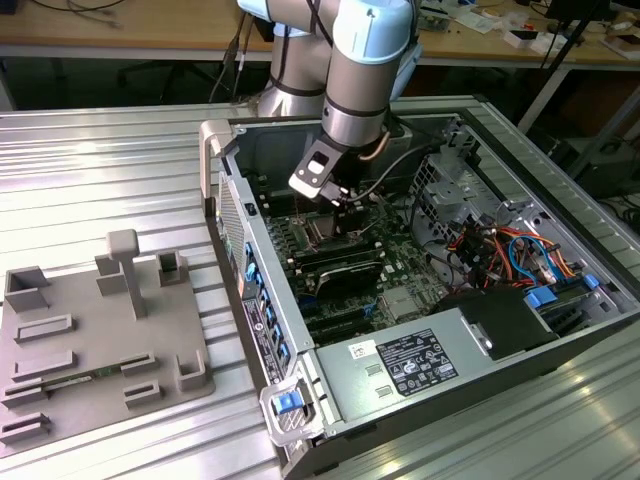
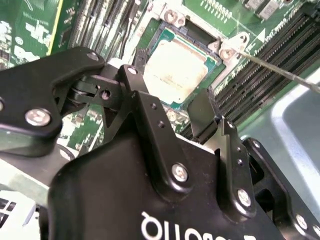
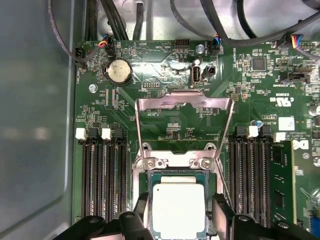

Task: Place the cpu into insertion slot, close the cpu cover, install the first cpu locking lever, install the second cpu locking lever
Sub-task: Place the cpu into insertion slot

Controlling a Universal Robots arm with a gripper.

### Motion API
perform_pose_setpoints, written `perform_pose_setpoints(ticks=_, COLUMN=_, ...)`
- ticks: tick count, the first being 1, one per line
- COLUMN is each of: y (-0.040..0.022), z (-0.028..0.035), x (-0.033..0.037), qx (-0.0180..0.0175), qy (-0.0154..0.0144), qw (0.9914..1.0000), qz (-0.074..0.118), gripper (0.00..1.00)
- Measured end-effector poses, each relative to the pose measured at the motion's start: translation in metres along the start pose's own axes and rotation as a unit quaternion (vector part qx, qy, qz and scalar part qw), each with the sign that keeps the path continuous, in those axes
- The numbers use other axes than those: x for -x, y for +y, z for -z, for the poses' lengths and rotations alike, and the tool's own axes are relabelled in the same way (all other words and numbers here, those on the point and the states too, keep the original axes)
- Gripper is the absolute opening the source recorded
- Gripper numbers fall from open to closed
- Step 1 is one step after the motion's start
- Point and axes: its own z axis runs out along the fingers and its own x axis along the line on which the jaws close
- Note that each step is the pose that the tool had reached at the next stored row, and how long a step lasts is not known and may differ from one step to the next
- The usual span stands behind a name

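The cpu (image 3: 177,212) lies flat in the insertion slot (image 3: 175,162), silver top up with its green rim showing; in the second wrist view the cpu (image 2: 175,70) sits the same way. The cpu cover (image 3: 185,102) stands swung open, away from the socket. My gripper (image 3: 181,200) hangs just above the chip, open, one black finger (image 3: 141,220) on each side of it. My gripper (image 2: 175,85) touches nothing in the second wrist view. A thin locking lever rod (image 2: 280,70) sticks out beside the socket, unlatched. In the exterior view my gripper (image 1: 335,195) hovers over the slot (image 1: 325,228) inside the case.
Long black memory slots (image 3: 102,180) flank the socket on both sides. A coin battery (image 3: 120,71) and black cables lie beyond the cover. The grey power supply (image 1: 420,360) and blue cables (image 1: 520,255) fill the case's near and right parts. A grey fixture plate (image 1: 90,340) lies at the exterior view's left.
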Motion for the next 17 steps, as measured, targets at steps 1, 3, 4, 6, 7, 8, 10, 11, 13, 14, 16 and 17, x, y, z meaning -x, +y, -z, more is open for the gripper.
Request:
perform_pose_setpoints(ticks=1, y=0.0, z=0.0, x=0.0, qx=0.0001, qy=0.0, qw=1.0, qz=0.0, gripper=0.61)
perform_pose_setpoints(ticks=3, y=0.0, z=0.0, x=0.0, qx=0.0001, qy=0.0001, qw=1.0, qz=0.0, gripper=0.61)
perform_pose_setpoints(ticks=4, y=0.0, z=0.0001, x=0.0, qx=0.0001, qy=0.0, qw=1.0, qz=0.0, gripper=0.61)
perform_pose_setpoints(ticks=6, y=0.0, z=0.0001, x=0.0, qx=0.0, qy=0.0, qw=1.0, qz=0.0, gripper=0.53)
perform_pose_setpoints(ticks=7, y=0.0, z=0.0001, x=0.0, qx=0.0, qy=0.0, qw=1.0, qz=0.0, gripper=0.53)
perform_pose_setpoints(ticks=8, y=0.0, z=0.0001, x=0.0, qx=0.0, qy=0.0, qw=1.0, qz=0.0, gripper=0.46)
perform_pose_setpoints(ticks=10, y=0.0, z=0.0002, x=0.0, qx=0.0, qy=0.0, qw=1.0, qz=0.0, gripper=0.46)
perform_pose_setpoints(ticks=11, y=0.0, z=0.0002, x=0.0, qx=0.0, qy=0.0, qw=1.0, qz=0.0, gripper=0.46)
perform_pose_setpoints(ticks=13, y=0.0, z=0.0002, x=0.0, qx=0.0, qy=0.0, qw=1.0, qz=0.0, gripper=0.46)
perform_pose_setpoints(ticks=14, y=0.0, z=0.0003, x=0.0, qx=0.0, qy=0.0, qw=1.0, qz=0.0, gripper=0.45)
perform_pose_setpoints(ticks=16, y=0.0, z=0.0003, x=0.0, qx=0.0, qy=0.0, qw=1.0, qz=0.0, gripper=0.37)
perform_pose_setpoints(ticks=17, y=0.0001, z=0.0003, x=0.0, qx=0.0, qy=0.0, qw=1.0, qz=0.0, gripper=0.37)
